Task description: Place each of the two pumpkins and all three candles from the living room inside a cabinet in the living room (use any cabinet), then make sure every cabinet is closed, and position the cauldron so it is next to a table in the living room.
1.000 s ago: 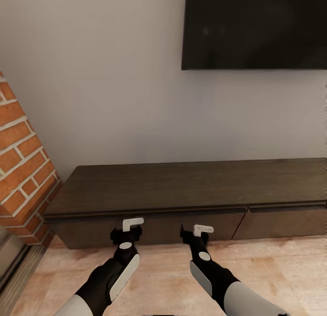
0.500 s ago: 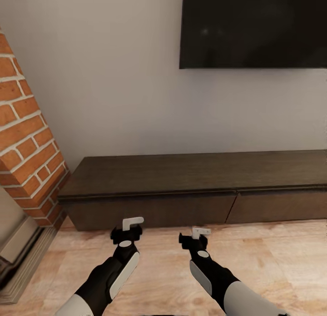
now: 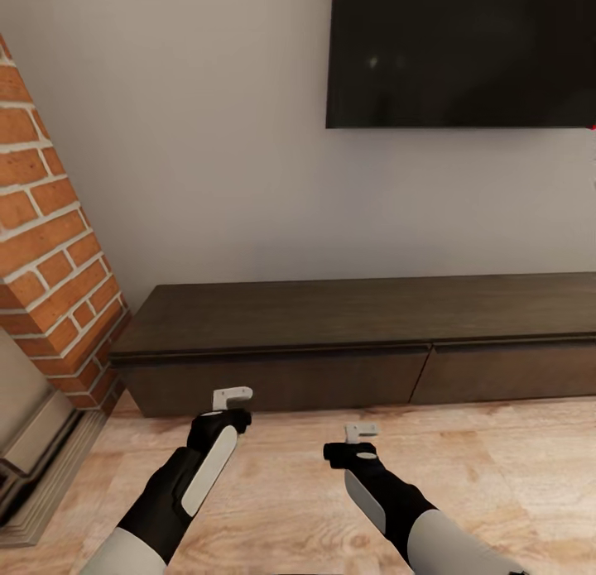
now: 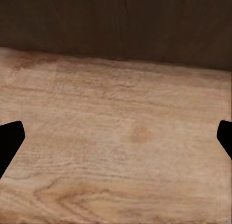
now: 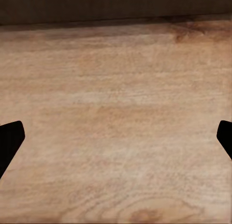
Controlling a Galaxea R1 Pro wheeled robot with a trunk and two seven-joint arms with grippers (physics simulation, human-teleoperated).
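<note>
— So, from the left: what's there?

— Brick chimney (image 3: 50, 261) at the far left, then the cabinet (image 3: 364, 343) running along the wall under a dark screen (image 3: 463, 54). Its drawer fronts look flush, so I'd judge it closed. No pumpkins or candles sit on its top or on the floor (image 3: 497, 476) in front of it.

— And the arms?

— Left gripper (image 3: 230, 397) hangs over the floor just short of the leftmost drawer front; right gripper (image 3: 361, 432) is a bit farther back from it. Each wrist view has dark fingertips (image 4: 9, 139) at both edges with bare floor between (same on the right (image 5: 9, 139)), so both are spread wide and carrying nothing.

— What could go wrong?

— The fronts have no handles. A fingertip trying to hook the top lip could slip off, or push the drawer tighter shut. On the left, the chimney stands near that end of the cabinet, so a swing of the left elbow could knock it. And opening a drawer with nothing in hand may only mean it gets forgotten open.
</note>
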